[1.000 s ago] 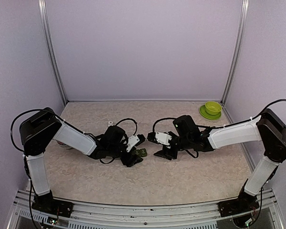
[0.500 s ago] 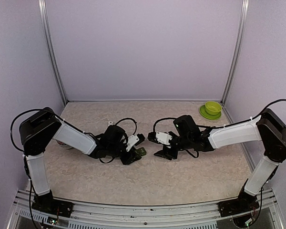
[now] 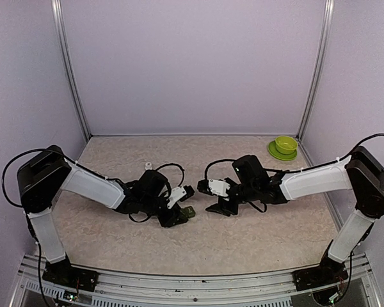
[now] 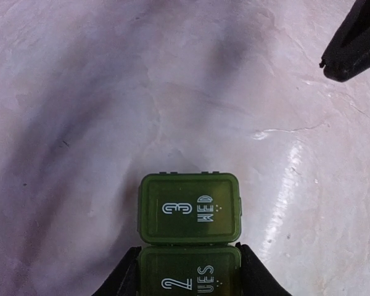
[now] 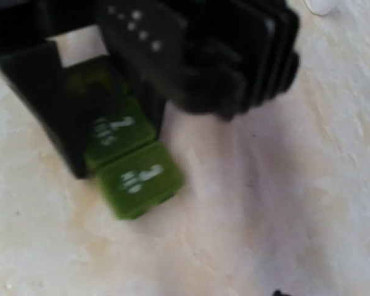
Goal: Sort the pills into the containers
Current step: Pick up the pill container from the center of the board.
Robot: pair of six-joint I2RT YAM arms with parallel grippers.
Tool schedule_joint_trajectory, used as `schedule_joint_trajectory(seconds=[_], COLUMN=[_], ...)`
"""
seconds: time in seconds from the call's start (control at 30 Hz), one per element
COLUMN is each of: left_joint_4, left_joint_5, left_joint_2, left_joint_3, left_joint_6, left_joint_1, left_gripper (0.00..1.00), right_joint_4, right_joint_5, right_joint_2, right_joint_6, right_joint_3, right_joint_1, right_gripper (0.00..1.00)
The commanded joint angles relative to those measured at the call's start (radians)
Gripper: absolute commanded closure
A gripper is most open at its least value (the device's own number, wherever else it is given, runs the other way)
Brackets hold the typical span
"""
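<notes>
Dark green containers strip (image 4: 189, 208) lies on the table (image 4: 142, 92), lids closed. The left gripper (image 4: 189, 271) is clamped on its TUES compartment, WED end sticking out. The right gripper (image 3: 212, 204) hovers near; its jaws are apart.

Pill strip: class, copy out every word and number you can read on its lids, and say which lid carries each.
"3" and "WED": end lid of the pill strip.
"2" and "TUES": next lid, between the left tool's fingers; partly cut off by the frame.
Right wrist view: same print, blurred.
Third lid: hidden, so unreadable.
</notes>
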Motion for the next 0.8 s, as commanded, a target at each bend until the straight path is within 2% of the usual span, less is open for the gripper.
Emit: schedule_joint_trajectory(seconds=[0.0, 0.23, 0.63, 0.77], left_joint_4=[-0.077, -0.075, -0.076, -0.1], left_joint_5=[0.085, 0.154, 0.192, 0.174], left_joint_2=[-0.078, -0.178, -0.307, -0.315], left_joint_3=[-0.025, -0.041, -0.056, -0.038], left_joint_6=[-0.042, -0.068, -0.051, -0.047], left_joint_1=[-0.031, -0.073, -0.149, -0.163], left_gripper=[0.71, 0.74, 0.75, 0.75], right_joint_4=[0.028, 0.106, 0.06, -0.017], right_joint_5=[0.054, 0.149, 0.111, 0.117], right_joint_2=[-0.08, -0.182, -0.299, -0.3], right_joint_6=[-0.094, -0.147, -0.117, -0.119], right_joint_3=[-0.054, -0.141, -0.16, -0.127], right_joint_1=[0.067, 0.141, 0.225, 0.252], right_gripper=[0.41, 0.41, 0.4, 0.38])
